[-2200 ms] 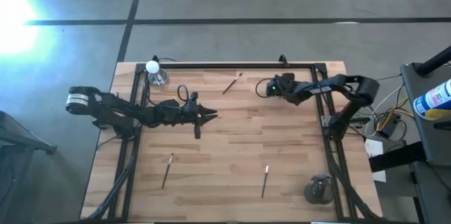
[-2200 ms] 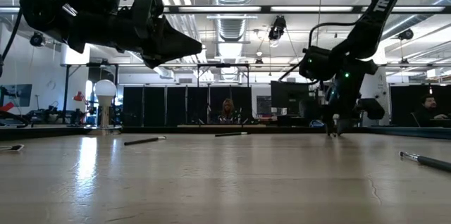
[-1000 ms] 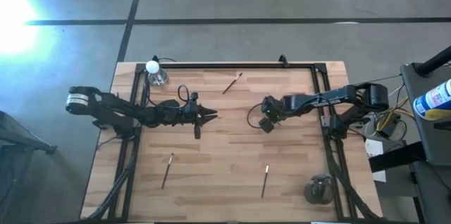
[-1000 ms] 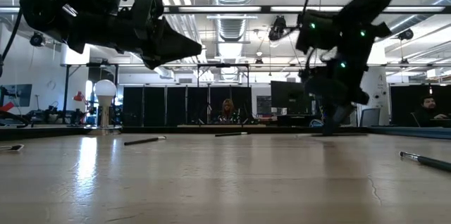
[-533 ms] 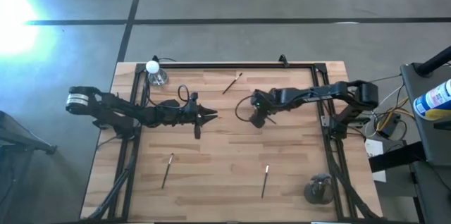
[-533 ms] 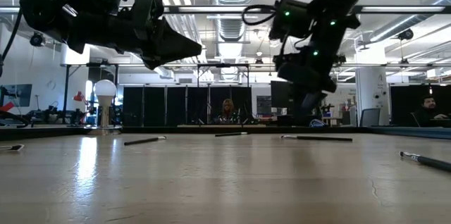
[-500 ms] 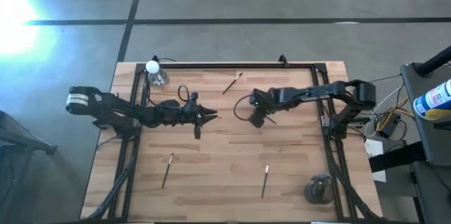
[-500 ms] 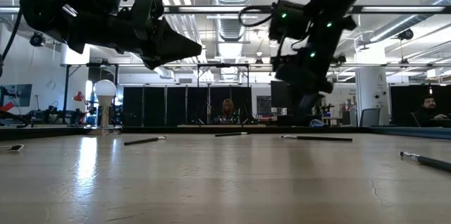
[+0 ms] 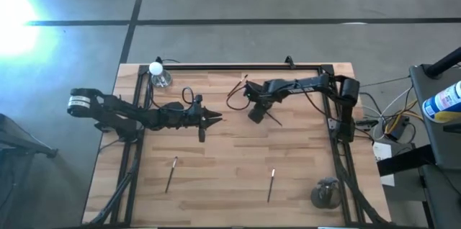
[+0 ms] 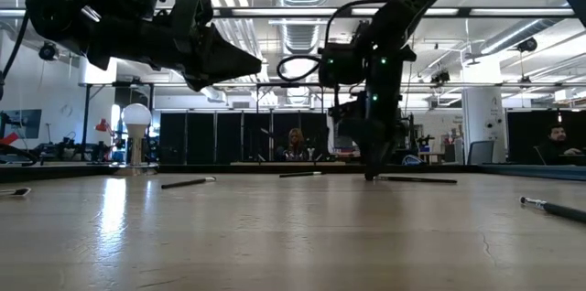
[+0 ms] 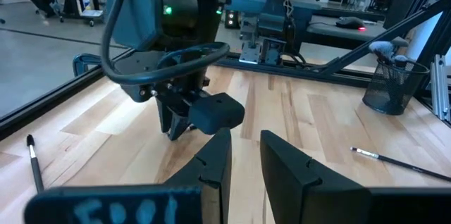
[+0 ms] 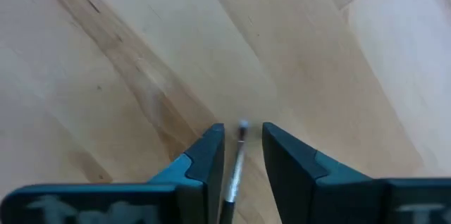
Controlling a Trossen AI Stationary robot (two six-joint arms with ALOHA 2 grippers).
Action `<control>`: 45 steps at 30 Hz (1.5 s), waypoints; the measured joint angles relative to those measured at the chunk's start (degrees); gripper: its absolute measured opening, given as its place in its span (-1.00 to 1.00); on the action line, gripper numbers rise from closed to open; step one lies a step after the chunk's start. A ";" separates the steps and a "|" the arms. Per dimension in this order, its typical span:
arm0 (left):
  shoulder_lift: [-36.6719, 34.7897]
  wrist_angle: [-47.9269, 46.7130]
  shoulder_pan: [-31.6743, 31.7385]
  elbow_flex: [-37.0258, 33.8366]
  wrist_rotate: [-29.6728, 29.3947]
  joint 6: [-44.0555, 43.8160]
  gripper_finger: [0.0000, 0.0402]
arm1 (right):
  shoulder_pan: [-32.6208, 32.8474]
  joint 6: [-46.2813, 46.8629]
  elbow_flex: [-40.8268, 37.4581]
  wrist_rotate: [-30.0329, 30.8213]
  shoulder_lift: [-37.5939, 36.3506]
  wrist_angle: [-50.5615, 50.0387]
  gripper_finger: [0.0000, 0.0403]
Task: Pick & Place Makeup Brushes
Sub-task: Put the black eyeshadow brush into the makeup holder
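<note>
Since the earlier frames the right pincer has travelled from the far right part of the bench toward its far middle and come back down to the boards, leaving a brush lying just beside it where none lay before; the left arm has not shifted. At present the right pincer points straight down, its fingers slightly apart with a thin brush lying between them on the wood; contact between the fingers and the brush cannot be confirmed. In the low view the same pincer stands with its tips at the bench surface, a dark brush lying flat just beside it. Another brush lies near the far edge, close behind the right pincer. The left pincer hovers above the middle of the bench, fingers a narrow gap apart and holding nothing, aimed toward the right arm. Two more brushes lie on the near half of the bench, well apart from both arms: one on the left and one right of centre. A small lamp with a white globe on a clear base stands at the far left corner. A wire mesh cup stands at the near right corner.
</note>
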 joint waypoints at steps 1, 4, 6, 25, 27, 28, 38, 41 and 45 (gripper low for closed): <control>0.00 -0.02 0.00 0.00 0.01 -0.01 -0.65 | -0.02 0.24 0.24 -0.44 0.22 -0.21 -0.56; 0.00 -0.03 0.00 0.00 0.01 -0.01 -0.65 | -0.02 1.53 0.59 -1.08 0.37 -0.73 -0.65; 0.00 -0.04 0.00 0.00 0.01 0.01 -0.65 | 0.00 1.91 0.50 -1.11 0.17 -0.68 -0.72; 0.00 -0.47 0.03 -0.08 0.01 -0.78 -0.65 | 6.00 1.00 -8.57 -0.45 -13.94 9.69 -0.96; 0.00 -0.42 0.05 -0.11 0.01 -0.78 -0.65 | 8.19 3.73 -12.65 1.02 -18.28 13.25 -0.96; 0.00 -0.42 0.06 -0.19 0.01 -0.80 -0.65 | 9.56 5.99 -14.52 2.19 -20.73 15.00 -0.96; 0.00 -0.28 0.04 -0.37 -0.31 -0.91 -0.65 | 26.39 33.50 -22.44 15.53 -44.10 5.54 -0.96; 0.00 -0.26 0.04 -0.37 -0.36 -0.93 -0.64 | 32.99 43.69 -21.38 21.03 -49.10 -4.10 -0.96; 0.00 -0.22 0.04 -0.37 -0.36 -0.97 -0.65 | 41.94 56.27 -17.87 25.55 -52.60 -15.04 -0.96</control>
